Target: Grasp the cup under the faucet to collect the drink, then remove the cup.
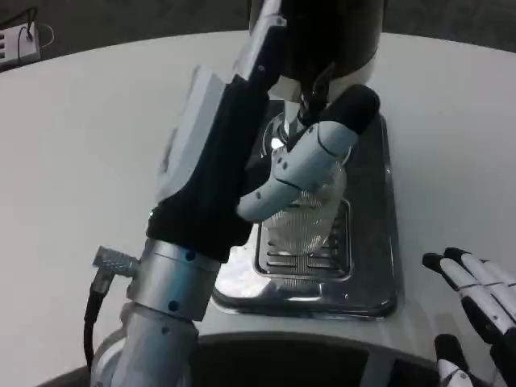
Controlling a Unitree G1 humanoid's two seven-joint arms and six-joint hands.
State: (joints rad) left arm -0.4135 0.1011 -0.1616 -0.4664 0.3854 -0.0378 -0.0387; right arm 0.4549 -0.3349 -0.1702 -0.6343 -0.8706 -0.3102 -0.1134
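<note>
cup (pixel 310 219) sits on the slotted grille of the metal drip tray (pixel 379 242), right under the dark dispenser body (pixel 322 36) at the top of my head view. it looks clear and ribbed, and i can see it upright, its base on the grille. my left hand (pixel 298 165) has its white and black fingers spread in front of the upper part of the cup in my view, so i read that hand as not holding it. the black fingertip nearest the dispenser lies up beside the spout area, which is too dark for me to make out whether any drink is flowing. my left forearm (pixel 173 282) comes in from the lower left and crosses in front of the tray's left side, with a black cable (pixel 93 310) plugged in at the wrist.

my right hand (pixel 476 302) hovers at the right edge above the white table (pixel 81 145), well apart from the tray and cup, fingers spread and holding nothing. a white power strip (pixel 18 42) lies at the far left corner of the table.
</note>
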